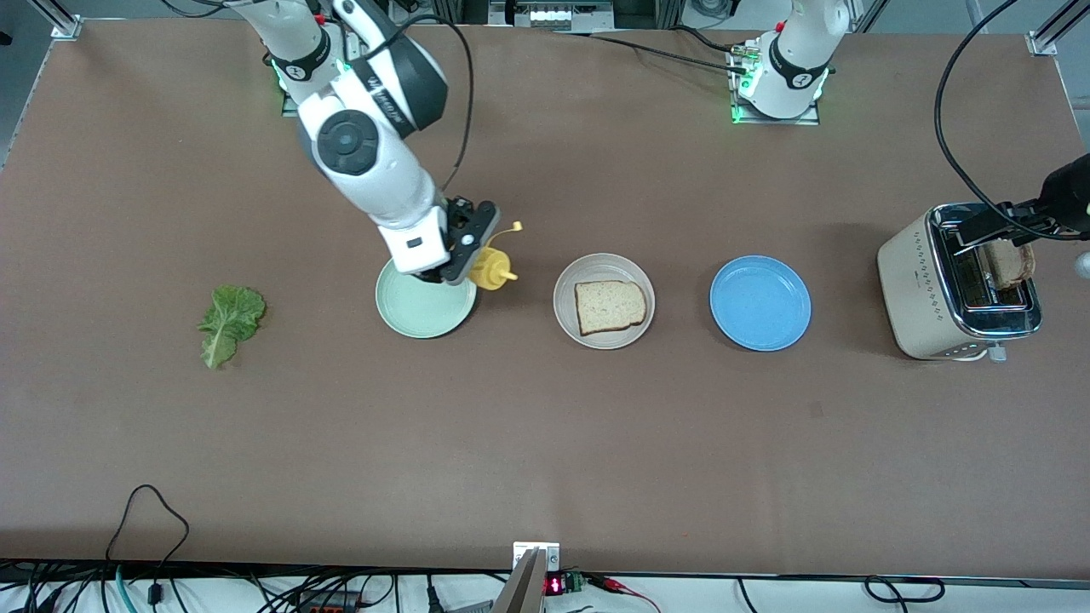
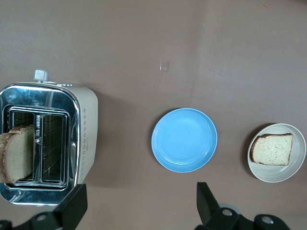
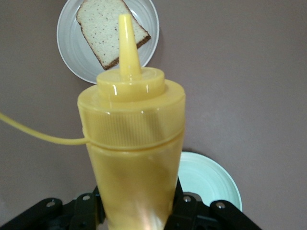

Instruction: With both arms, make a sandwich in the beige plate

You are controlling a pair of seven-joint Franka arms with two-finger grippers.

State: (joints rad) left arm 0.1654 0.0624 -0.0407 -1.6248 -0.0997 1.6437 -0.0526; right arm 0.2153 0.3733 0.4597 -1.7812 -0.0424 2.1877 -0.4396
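Observation:
One bread slice (image 1: 609, 306) lies on the beige plate (image 1: 572, 317) at mid-table. It also shows in the right wrist view (image 3: 108, 33) and the left wrist view (image 2: 272, 149). A second slice (image 1: 1013, 264) stands in the toaster (image 1: 924, 289). The lettuce leaf (image 1: 230, 322) lies on the table toward the right arm's end. My right gripper (image 1: 460, 255) is shut on a yellow squeeze bottle (image 3: 132, 143), over the edge of the mint-green plate (image 1: 421, 311). My left gripper (image 1: 992, 223) is open and empty over the toaster (image 2: 86, 124), its fingers (image 2: 72, 206) spread wide.
A blue plate (image 1: 760, 303) sits between the beige plate and the toaster. A thin yellow cap strap (image 3: 38, 134) hangs off the bottle. Cables trail along the table's edge nearest the front camera.

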